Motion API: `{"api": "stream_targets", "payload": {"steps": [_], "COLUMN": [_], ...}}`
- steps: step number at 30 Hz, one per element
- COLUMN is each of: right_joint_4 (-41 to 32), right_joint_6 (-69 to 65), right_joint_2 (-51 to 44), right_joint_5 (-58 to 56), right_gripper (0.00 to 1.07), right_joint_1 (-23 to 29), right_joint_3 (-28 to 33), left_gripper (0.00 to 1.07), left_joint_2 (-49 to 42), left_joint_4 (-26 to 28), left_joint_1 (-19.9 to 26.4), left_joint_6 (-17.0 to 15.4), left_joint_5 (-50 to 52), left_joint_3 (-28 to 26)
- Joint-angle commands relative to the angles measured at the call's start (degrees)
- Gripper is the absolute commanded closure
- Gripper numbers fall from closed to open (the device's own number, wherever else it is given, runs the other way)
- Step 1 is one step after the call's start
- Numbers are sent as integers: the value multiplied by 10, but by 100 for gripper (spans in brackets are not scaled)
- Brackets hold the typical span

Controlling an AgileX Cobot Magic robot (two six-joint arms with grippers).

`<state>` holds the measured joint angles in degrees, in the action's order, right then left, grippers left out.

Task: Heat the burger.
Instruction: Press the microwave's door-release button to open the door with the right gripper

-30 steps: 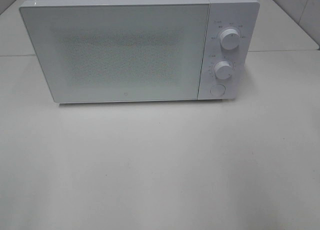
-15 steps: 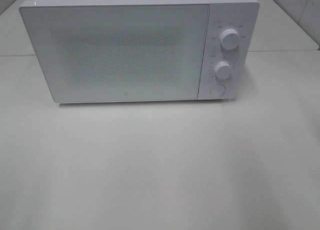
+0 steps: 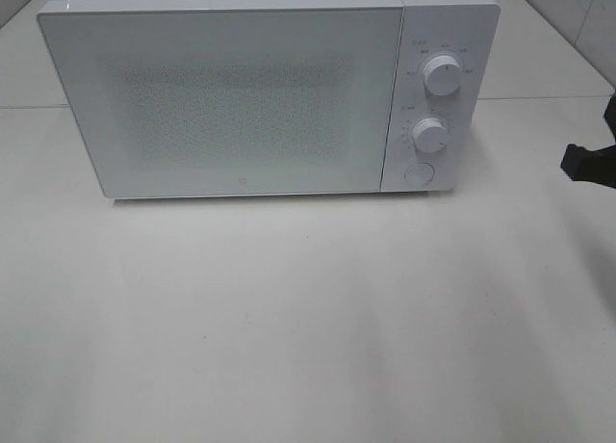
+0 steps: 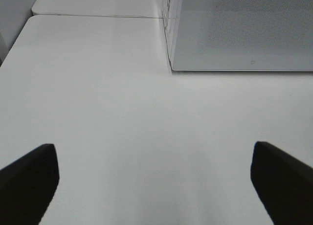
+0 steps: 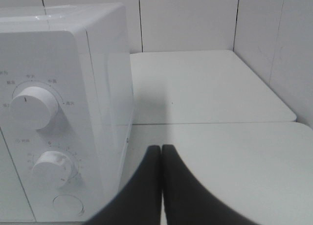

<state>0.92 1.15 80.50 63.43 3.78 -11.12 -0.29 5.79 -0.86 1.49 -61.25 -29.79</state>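
The burger is out of view in every frame. A white microwave (image 3: 231, 96) stands at the back of the table with its door shut; it also shows as the microwave (image 4: 244, 29) in the left wrist view and the microwave (image 5: 58, 112) in the right wrist view. My right gripper (image 3: 580, 162) pokes in at the right edge, level with the lower knob (image 3: 429, 135), clear of the microwave. Its fingers (image 5: 152, 186) are pressed together with nothing between them, so the right gripper (image 5: 162, 147) is shut. My left gripper (image 4: 154, 183) hangs open over bare table, empty.
The control panel carries an upper knob (image 3: 442, 76), the lower knob (image 5: 53, 169) and a round button (image 3: 418, 173). A tiled wall (image 5: 195, 19) closes the back and right side. The white table (image 3: 308, 318) stretches out in front of the microwave.
The right gripper has come into the exterior view at the right edge, where nothing showed before. The microwave has not moved.
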Motion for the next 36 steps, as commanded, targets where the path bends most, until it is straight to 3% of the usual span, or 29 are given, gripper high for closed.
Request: {"api": "stream_targets", "payload": {"steps": [1, 3, 4, 6, 8, 15, 23, 31, 36], "right_joint_4": [2, -15, -47, -62, -116, -144, -162, -158, -159], "right_joint_6": [-11, -11, -6, -6, -11, -103, -264, -287, -422], "right_joint_2": [32, 54, 83, 93, 133, 161, 166, 167, 167], "right_joint_5": [44, 58, 72, 78, 111, 124, 124, 120, 15], "right_gripper": [107, 107, 107, 107, 107, 107, 107, 106, 107], "right_joint_1": [13, 40, 78, 93, 150, 205, 230, 230, 230], "right_joint_3": [1, 1, 1, 1, 0, 0, 0, -5, -54], "left_gripper": [6, 6, 6, 6, 6, 6, 6, 6, 6], "left_joint_2": [-3, -3, -3, -3, -3, -3, -3, -3, -3], "left_joint_4": [-1, -1, -1, -1, -1, -1, -1, -1, -1], "left_joint_1": [2, 2, 2, 2, 2, 2, 2, 2, 2], "left_joint_6": [-1, -1, -1, -1, -1, -1, -1, -1, -1], "left_joint_5": [-2, -2, -2, -2, -2, -2, -2, -2, -2], "left_joint_3": [2, 2, 2, 2, 2, 2, 2, 2, 2]}}
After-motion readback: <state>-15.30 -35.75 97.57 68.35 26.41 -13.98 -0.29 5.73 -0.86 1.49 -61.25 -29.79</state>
